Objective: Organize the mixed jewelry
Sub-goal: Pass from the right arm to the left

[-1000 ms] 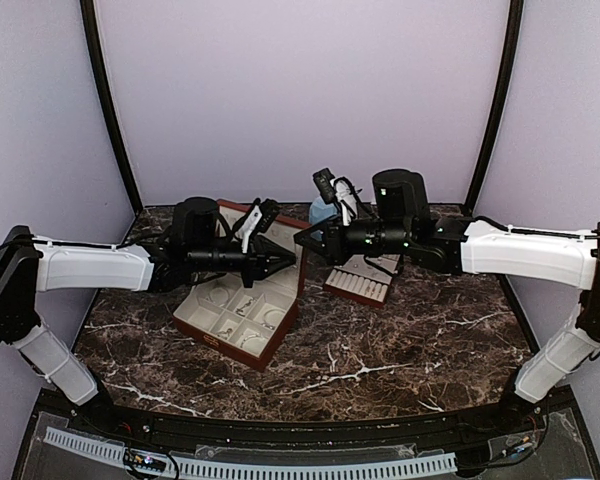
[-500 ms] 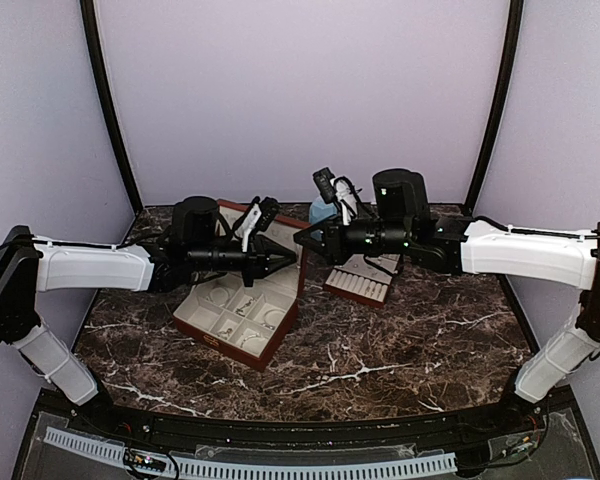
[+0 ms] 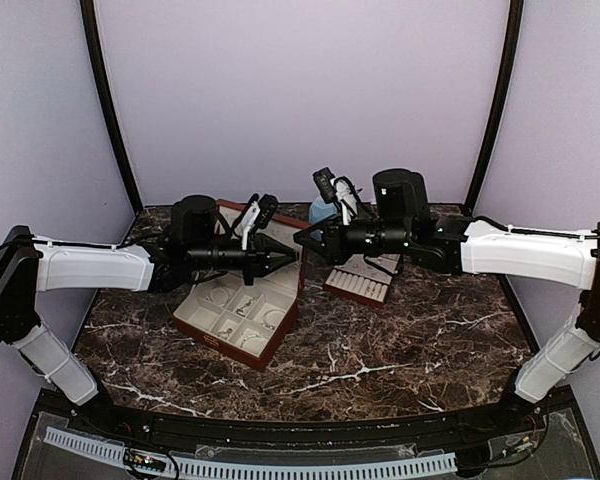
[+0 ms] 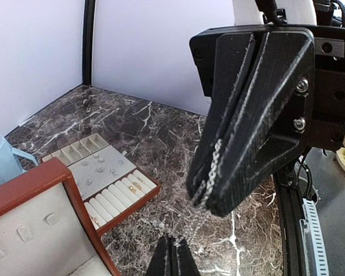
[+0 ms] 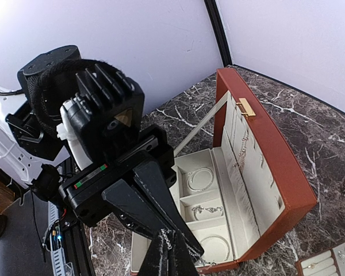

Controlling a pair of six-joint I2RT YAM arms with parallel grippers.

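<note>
My left gripper (image 3: 294,257) and right gripper (image 3: 302,240) meet tip to tip above the open reddish-brown box (image 3: 280,335). Both are shut on one silver chain (image 4: 210,172). In the left wrist view the chain runs from the right gripper's fingers (image 4: 259,115) down to my left gripper (image 4: 173,257). In the right wrist view my right gripper (image 5: 169,256) pinches the same chain (image 5: 182,244) against the left gripper's fingers (image 5: 155,201). The box's compartments hold a bracelet hoop (image 5: 200,179), a short chain (image 5: 206,211) and another hoop (image 5: 215,247). A necklace (image 5: 241,152) hangs inside the lid.
The cream slotted tray (image 4: 112,198) holds studs and small rings; it stands right of the box (image 3: 360,285). A pale blue mug (image 4: 0,158) stands behind it. Dark marble table (image 3: 410,340) lies in front; purple walls enclose the back and sides.
My left gripper has risen very slightly with the chain. The right arm has not visibly moved.
</note>
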